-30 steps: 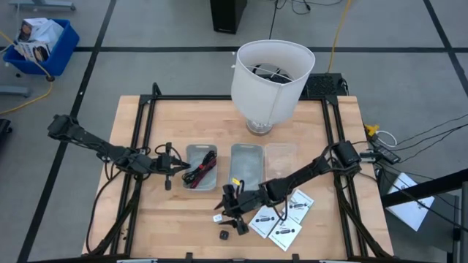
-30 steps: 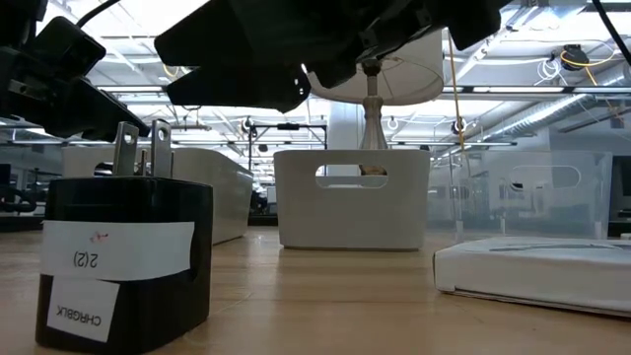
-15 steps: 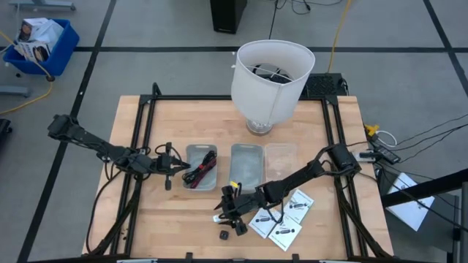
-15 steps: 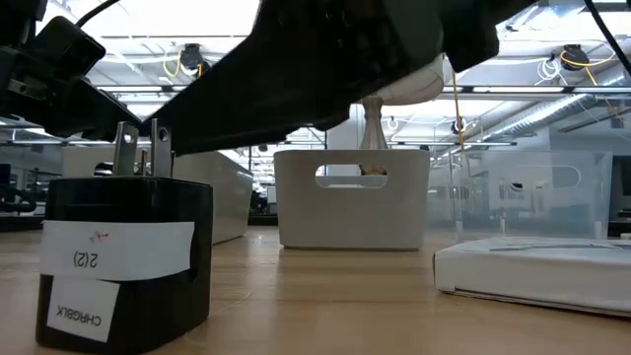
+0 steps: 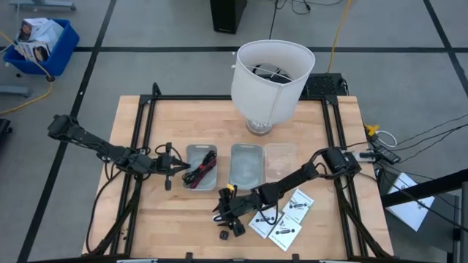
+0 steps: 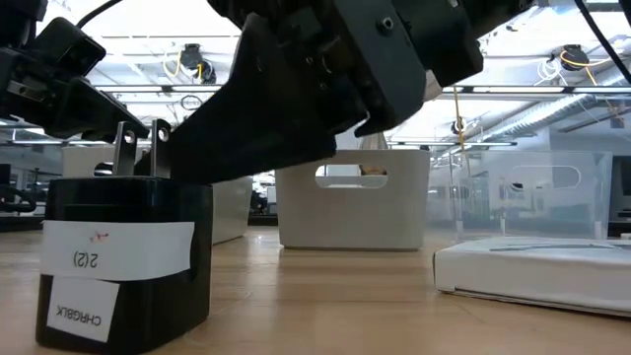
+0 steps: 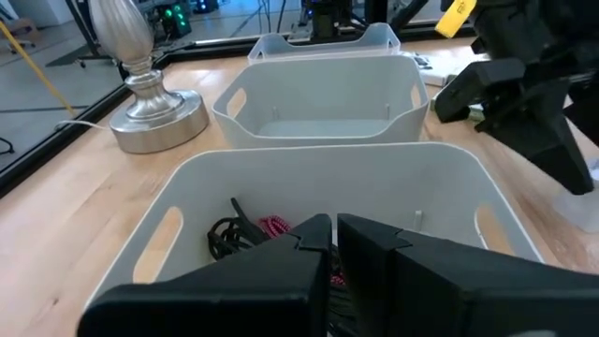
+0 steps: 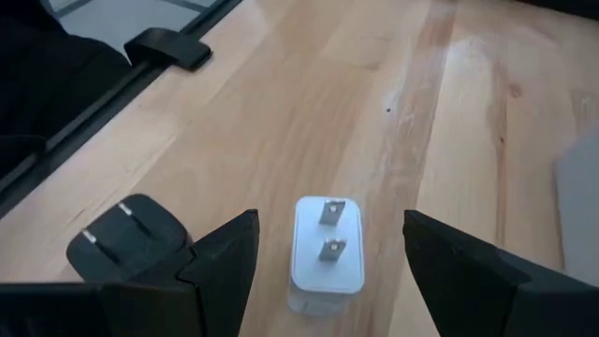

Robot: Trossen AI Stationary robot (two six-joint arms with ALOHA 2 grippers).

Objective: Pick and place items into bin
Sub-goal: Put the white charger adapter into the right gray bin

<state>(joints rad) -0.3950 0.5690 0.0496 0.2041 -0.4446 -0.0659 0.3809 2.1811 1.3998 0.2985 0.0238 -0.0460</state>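
Lining up on the white plug

High view: my right gripper (image 5: 226, 216) hovers at the counter's (image 5: 183, 212) front; left gripper (image 5: 170, 168) waits clenched beside the cable bin (image 5: 190, 152). Right wrist view: fingers (image 8: 225, 253) released, straddling the white plug (image 8: 327, 241); the black cube (image 8: 126, 241) sits close, so drifting could knock it.

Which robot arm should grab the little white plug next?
Probably the right. The right gripper hangs open directly over the white plug, which sits between its fingers in the right wrist view. The left gripper waits far off beside the bin holding cables, fingers together.
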